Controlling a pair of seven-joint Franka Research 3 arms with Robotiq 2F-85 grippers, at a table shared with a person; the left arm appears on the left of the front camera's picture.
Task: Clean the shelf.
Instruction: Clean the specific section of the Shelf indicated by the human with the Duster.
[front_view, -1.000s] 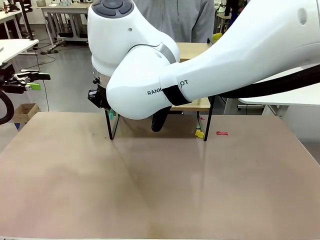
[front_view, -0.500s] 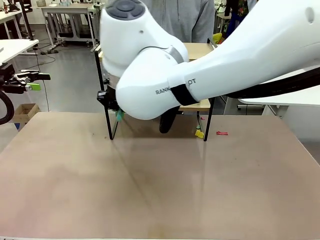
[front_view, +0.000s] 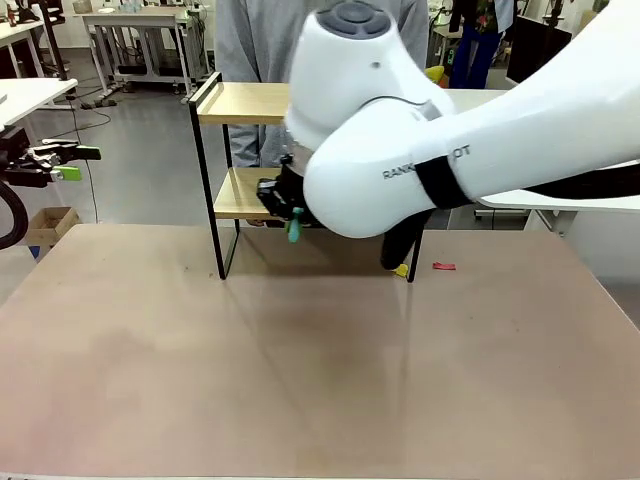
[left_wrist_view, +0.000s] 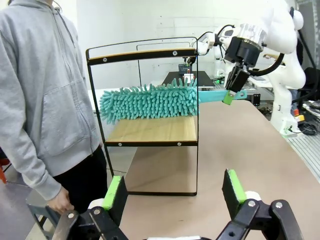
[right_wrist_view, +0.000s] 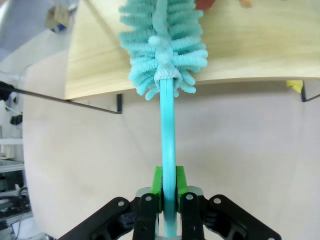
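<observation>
Two boards: the shelf (front_view: 245, 103) is made of an upper and a lower wooden board in a black frame, and is set on the far part of the table (front_view: 300, 400), just in front of a person in a grey hoodie (left_wrist_view: 45, 100).
Right gripper (right_wrist_view: 168, 187): its fingers are clamped on the thin handle of a teal duster (left_wrist_view: 150, 101).
Duster head: it is pushed in between the boards and lies across the lower one. Contact with the wood cannot be confirmed, since the fibres are seen just at its surface.
Left gripper (left_wrist_view: 173, 190): its jaws are spread wide with nothing between them, and it is held back from the shelf, facing its end.
Work done: dusting of the lower board is judged to be under way, and only a narrow part of that board's length is covered by the head.
Work left: the upper board is untouched at this instant, and whether it has been wiped cannot be told. Red and orange-brown scraps are made out on the lower board.
Table scraps: a small yellow piece (front_view: 399, 268) and a red piece (front_view: 444, 266) lie beside the shelf's right foot, so some tidying may remain.
</observation>
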